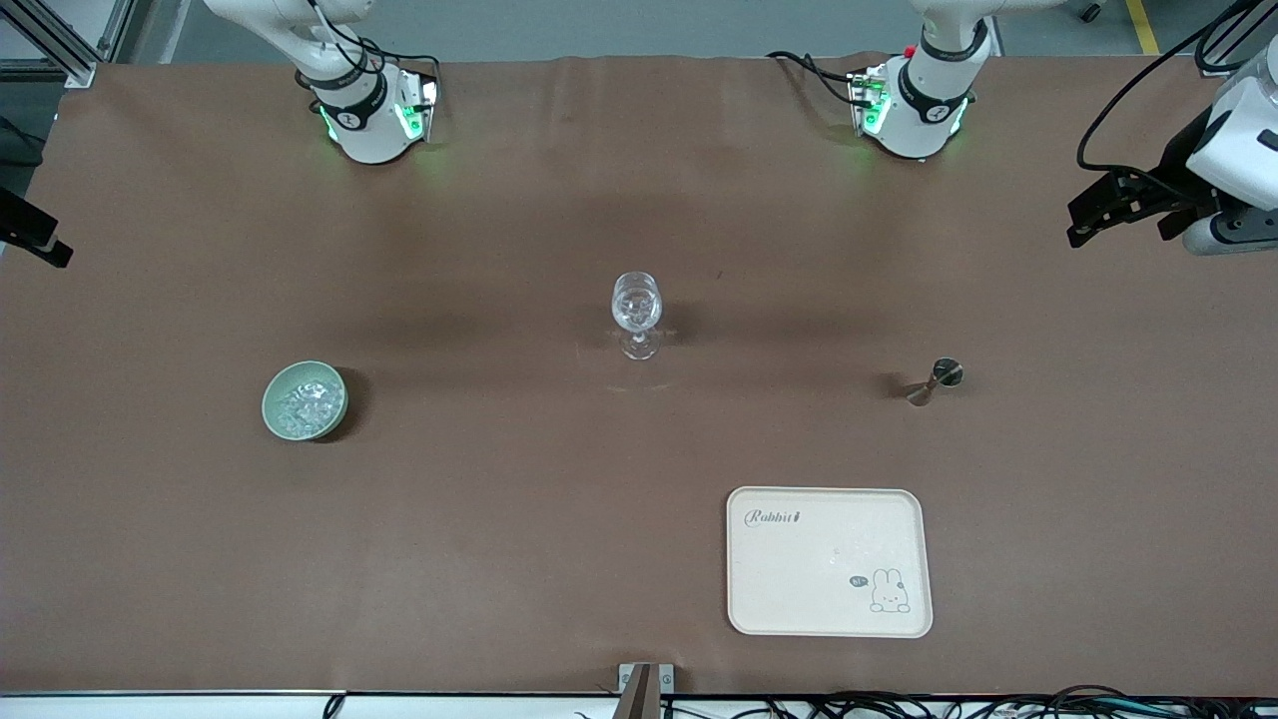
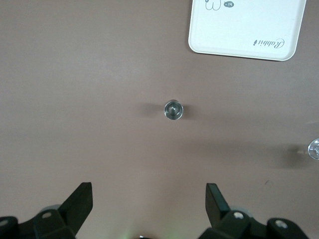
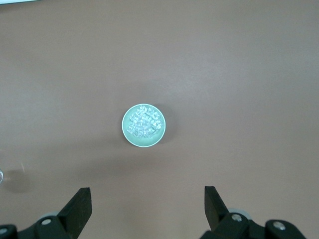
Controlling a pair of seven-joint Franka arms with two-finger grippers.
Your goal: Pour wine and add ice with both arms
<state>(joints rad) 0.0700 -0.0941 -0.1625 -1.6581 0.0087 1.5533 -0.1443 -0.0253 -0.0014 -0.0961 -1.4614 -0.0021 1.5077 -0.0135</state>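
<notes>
A pale green bowl [image 1: 341,399] holds the ice [image 1: 303,404], clear glinting chunks, toward the right arm's end of the table. A clear wine glass [image 1: 636,305] stands upright mid-table, with glints inside its bowl. A small metal jigger [image 1: 936,380] stands toward the left arm's end. My right gripper [image 3: 147,194] is open and empty, high over the table beside the bowl [image 3: 125,132] and its ice [image 3: 143,122]. My left gripper [image 2: 149,191] is open and empty, high over the table beside the jigger [image 2: 173,110]. No wine bottle is in view.
A cream tray [image 1: 829,599] with a rabbit drawing lies nearer the front camera than the jigger; it also shows in the left wrist view [image 2: 246,40]. The left arm's hand [image 1: 1228,150] shows at the front view's edge. Brown cloth covers the table.
</notes>
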